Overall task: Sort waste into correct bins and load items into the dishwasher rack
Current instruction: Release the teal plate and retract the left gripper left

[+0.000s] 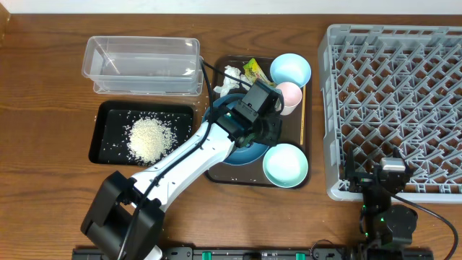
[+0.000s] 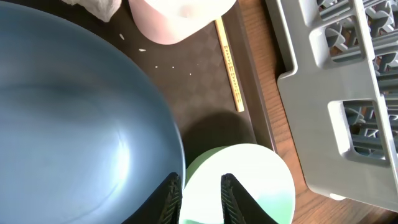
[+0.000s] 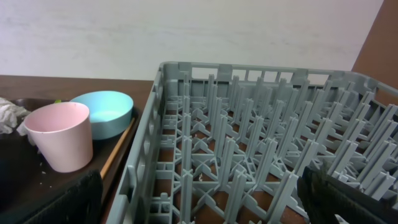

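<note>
Left arm here, reaching over the brown serving tray (image 1: 214,172). My left gripper (image 2: 201,199) hangs right where the rim of the dark blue dish (image 2: 74,124) meets the mint-green bowl (image 2: 249,174). The fingers are only a crack apart and I can't see anything pinched between them. On that tray the mint-green bowl sits at 5 o'clock and the dark blue dish at about 7, mostly under my wrist in the overhead view. The light blue bowl (image 1: 290,69) is at 1 o'clock with the pink cup (image 1: 290,94) just below it. The wooden stick (image 2: 229,65) lies along the 3 o'clock edge, and the tissue (image 1: 229,78) and snack wrapper (image 1: 254,71) are near 12. The black tray (image 1: 108,119) is at 9 o'clock from there with a pile of rice (image 1: 149,137) in it, and the clear tub (image 1: 141,54) is at 10. The dishwasher rack (image 1: 393,94) sits at 3 o'clock. My right gripper (image 3: 199,186) waits by the rack's near edge, spread wide, holding nothing.
</note>
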Motion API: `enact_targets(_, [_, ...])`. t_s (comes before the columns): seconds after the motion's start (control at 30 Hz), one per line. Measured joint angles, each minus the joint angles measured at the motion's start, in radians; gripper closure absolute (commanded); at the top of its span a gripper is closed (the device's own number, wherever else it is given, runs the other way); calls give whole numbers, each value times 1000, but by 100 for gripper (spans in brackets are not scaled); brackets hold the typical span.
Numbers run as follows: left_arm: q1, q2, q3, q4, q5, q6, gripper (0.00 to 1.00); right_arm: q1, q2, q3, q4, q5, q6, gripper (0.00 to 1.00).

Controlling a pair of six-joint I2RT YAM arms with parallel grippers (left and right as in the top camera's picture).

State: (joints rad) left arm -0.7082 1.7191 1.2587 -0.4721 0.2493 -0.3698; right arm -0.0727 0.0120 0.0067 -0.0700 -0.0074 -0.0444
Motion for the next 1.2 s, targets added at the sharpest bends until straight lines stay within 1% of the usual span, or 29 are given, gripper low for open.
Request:
enact_targets(0.27, [0, 0, 0, 0, 5, 0, 76, 0, 0, 0, 0, 0, 0, 1])
enact_targets(0.37, [0, -6, 0, -1, 7, 0, 74, 0, 0, 0, 0, 0, 0, 1])
enact_targets(0.4, [0, -14, 0, -2, 7, 0, 71, 0, 0, 0, 0, 0, 0, 1])
enact_targets(0.53, [13, -92, 0, -16, 7, 0, 70, 0, 0, 0, 0, 0, 0, 1])
enact_targets(0.63, [57, -183, 0, -55, -4, 0, 68, 0, 0, 0, 0, 0, 0, 1])
enact_targets(0.7, [113, -243, 0, -102, -28, 3, 57, 0, 0, 0, 0, 0, 0, 1])
enact_targets(0.83, [267, -327, 0, -200, -93, 0, 50, 0, 0, 0, 0, 0, 0, 1])
enact_targets(0.9, [372, -353, 0, -257, -123, -5, 45, 0, 0, 0, 0, 0, 0, 1])
enact_targets(0.93, [440, -363, 1, -291, -132, -8, 39, 0, 0, 0, 0, 0, 0, 1])
enact_targets(0.97, [484, -368, 1, -317, -145, -12, 29, 0, 0, 0, 0, 0, 0, 1])
enact_targets(1.0, [546, -372, 1, -343, -151, -12, 23, 0, 0, 0, 0, 0, 0, 1])
enact_targets(1.1, [717, -373, 1, -421, -168, -27, 18, 0, 0, 0, 0, 0, 0, 1])
enact_targets(1.2, [853, -373, 1, -479, -178, -31, 16, 0, 0, 0, 0, 0, 0, 1])
